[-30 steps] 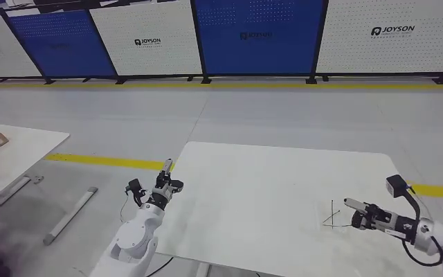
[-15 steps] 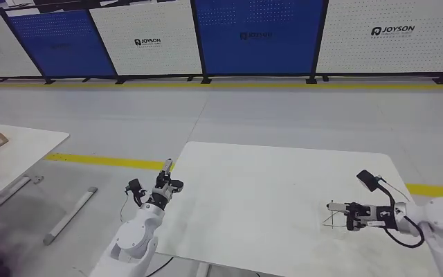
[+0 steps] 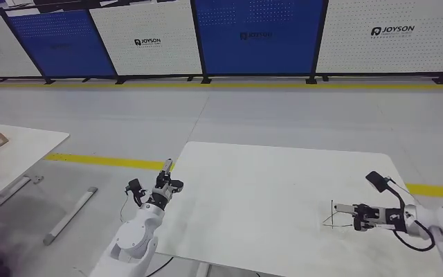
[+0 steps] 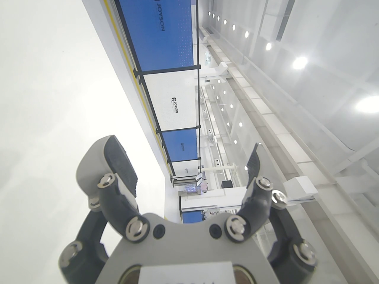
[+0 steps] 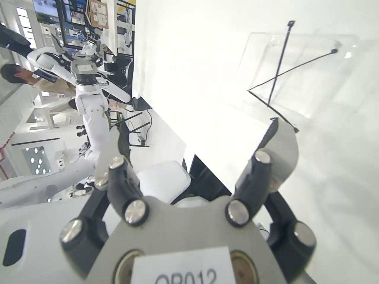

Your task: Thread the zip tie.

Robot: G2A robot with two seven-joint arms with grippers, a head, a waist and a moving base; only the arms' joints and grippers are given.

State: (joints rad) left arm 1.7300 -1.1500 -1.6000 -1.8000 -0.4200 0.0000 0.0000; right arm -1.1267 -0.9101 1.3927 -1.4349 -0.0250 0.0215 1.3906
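Logo print on white and blue wall panels (image 3: 149,34); code sticker (image 5: 180,266) on right tool (image 5: 197,131).

Wide free tabletop (image 3: 256,201) past the clear tray (image 5: 319,84) just before right hand (image 5: 197,131).

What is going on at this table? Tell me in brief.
A two-armed robot is about to start threading a zip tie. Its right gripper is open beside the thin black zip ties, which lie crossed on a clear plastic tray near the right end of the white table. Nothing is gripped yet. The left gripper is also open and empty, at the table's left edge, far from the ties.
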